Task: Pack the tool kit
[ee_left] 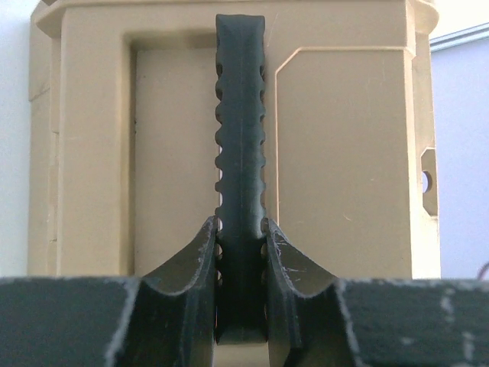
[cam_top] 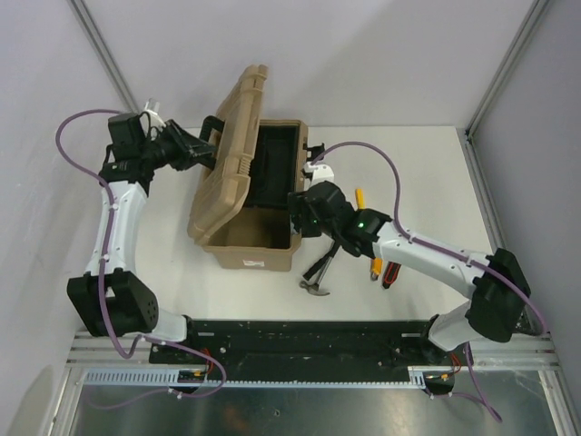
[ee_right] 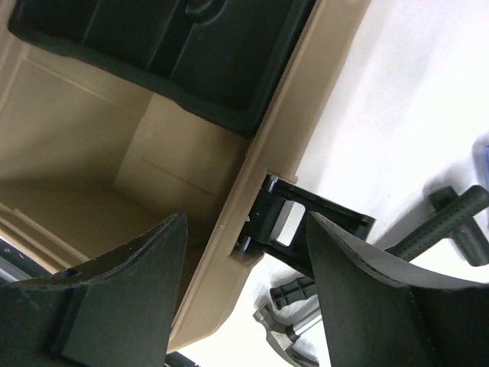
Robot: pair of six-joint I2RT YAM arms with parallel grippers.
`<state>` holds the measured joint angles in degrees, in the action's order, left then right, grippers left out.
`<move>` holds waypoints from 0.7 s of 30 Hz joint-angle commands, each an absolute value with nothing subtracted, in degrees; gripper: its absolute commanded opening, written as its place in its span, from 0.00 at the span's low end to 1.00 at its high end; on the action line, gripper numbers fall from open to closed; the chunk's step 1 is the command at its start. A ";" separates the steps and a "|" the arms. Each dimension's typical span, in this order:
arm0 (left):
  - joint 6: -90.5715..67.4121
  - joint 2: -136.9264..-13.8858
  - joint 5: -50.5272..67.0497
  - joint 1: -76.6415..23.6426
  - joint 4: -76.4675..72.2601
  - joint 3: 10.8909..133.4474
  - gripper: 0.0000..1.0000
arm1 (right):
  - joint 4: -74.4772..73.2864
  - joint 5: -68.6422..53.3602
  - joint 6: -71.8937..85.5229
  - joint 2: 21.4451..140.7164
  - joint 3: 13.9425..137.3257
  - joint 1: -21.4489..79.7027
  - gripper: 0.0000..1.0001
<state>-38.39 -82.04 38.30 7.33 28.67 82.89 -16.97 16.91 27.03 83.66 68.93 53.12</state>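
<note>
Near edge, top view: 2 arm bases, with the white table [cam_top: 182, 272] beyond them.

Loose tools lie on the table off the box's front right corner. The hammer [cam_top: 318, 283] is closest, head toward the bases, shaft running up under the right arm. Just right of it are an orange-yellow handle [cam_top: 376, 266] and a red-and-black-handled tool [cam_top: 390, 274], side by side and partly under the forearm. 1 more yellow handle [cam_top: 359, 195] pokes out farther back, behind the right wrist (tool type can't tell).

The right gripper [cam_top: 298, 216] sits at the right wall of the toolbox [cam_top: 250, 252], front half. Its jaws are apart, medium-wide, and grip nothing. In the wrist view 1 finger [ee_right: 122, 306] is over the box interior and the other is outside. The tan rim and the black latch [ee_right: 306, 222] sit in the gap between them. Whether either finger touches them, can't tell.

The toolbox is tan, mid-table and open, with tan inner walls showing at the front. The black inner tray [cam_top: 277, 159] sits toward the far end. The lid [cam_top: 231, 154] is swung up on the box's left side, standing near upright.

The left gripper [cam_top: 201, 150], far left, is clamped tight on the black ribbed handle [ee_left: 241, 115] on the lid's outer face. In the wrist view both fingers [ee_left: 191, 260] press the handle's 2 sides.
</note>
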 commanded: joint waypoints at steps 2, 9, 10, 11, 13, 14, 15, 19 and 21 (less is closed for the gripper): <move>-44.20 -76.89 46.59 11.73 13.64 80.58 0.00 | -15.50 15.77 24.81 87.42 71.64 53.74 0.68; -48.52 -76.06 50.89 17.31 4.94 71.98 0.00 | -19.89 20.57 26.53 89.63 73.36 53.66 0.50; -49.44 -75.87 51.72 18.19 2.74 70.44 0.00 | -20.45 20.96 26.84 89.59 73.37 53.64 0.48; -50.82 -75.68 52.71 19.16 -0.52 68.44 0.00 | -20.90 21.20 27.18 89.53 73.42 53.58 0.46; -55.82 -75.41 54.99 21.27 -9.10 63.71 0.00 | -21.66 21.41 27.71 89.44 73.40 53.43 0.44; -57.57 -75.50 55.97 22.24 -12.24 61.87 0.00 | -21.95 21.34 27.96 89.41 73.39 53.35 0.44; -58.10 -75.63 56.64 22.98 -13.85 60.73 0.00 | -22.14 21.26 28.18 89.49 73.39 53.30 0.44; -57.82 -75.80 57.27 24.91 -15.57 57.97 0.00 | -22.82 20.65 29.20 89.94 73.45 53.22 0.44; -57.39 -75.90 57.43 25.63 -15.87 57.10 0.00 | -22.84 20.06 29.43 90.38 73.41 53.19 0.44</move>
<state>-64.79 -77.12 55.51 22.90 -6.52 59.61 -18.11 18.44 28.93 89.58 72.05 53.71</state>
